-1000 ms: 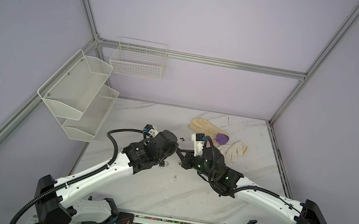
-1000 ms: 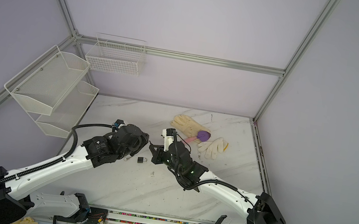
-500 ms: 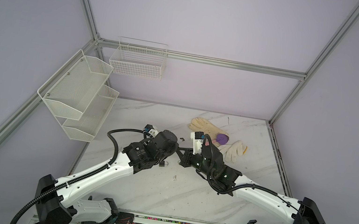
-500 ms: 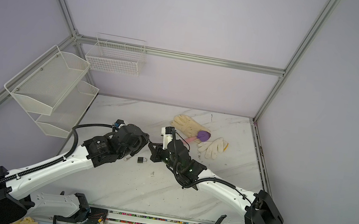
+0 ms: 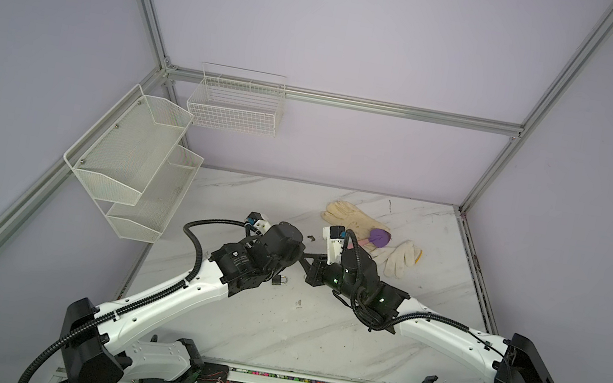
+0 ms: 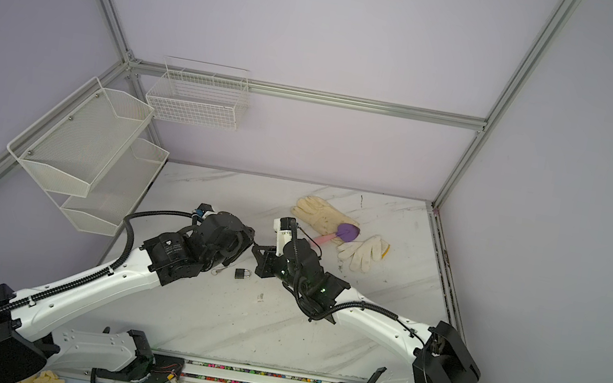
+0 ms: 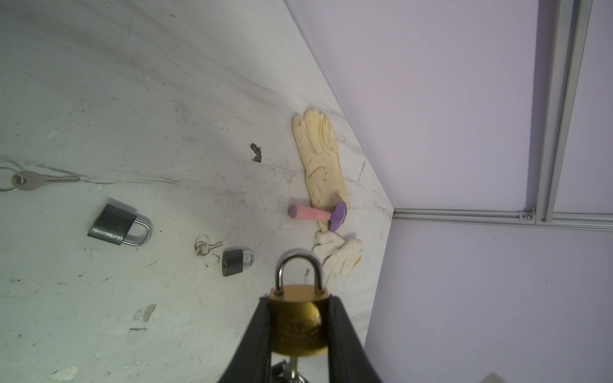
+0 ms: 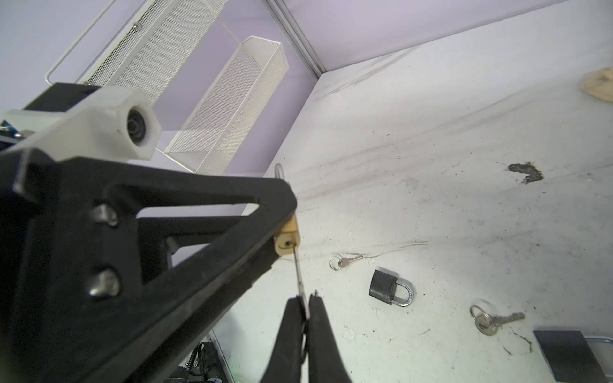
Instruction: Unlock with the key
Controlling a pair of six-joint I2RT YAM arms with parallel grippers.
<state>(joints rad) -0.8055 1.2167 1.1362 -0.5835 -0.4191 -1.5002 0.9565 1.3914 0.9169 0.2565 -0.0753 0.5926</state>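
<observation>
Key (image 8: 299,270) over scuffed marble table (image 5: 315,329), lilac walls (image 5: 363,42).

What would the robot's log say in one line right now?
left gripper: shut on brass padlock | right gripper: shut on key | key tip: at keyhole | shackle: closed

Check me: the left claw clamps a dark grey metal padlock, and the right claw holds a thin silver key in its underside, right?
Not grey: the left wrist view shows the left claw clamping a brass-coloured padlock; dark grey padlocks lie on the table. The right claw does hold the thin silver key in its underside.
</observation>
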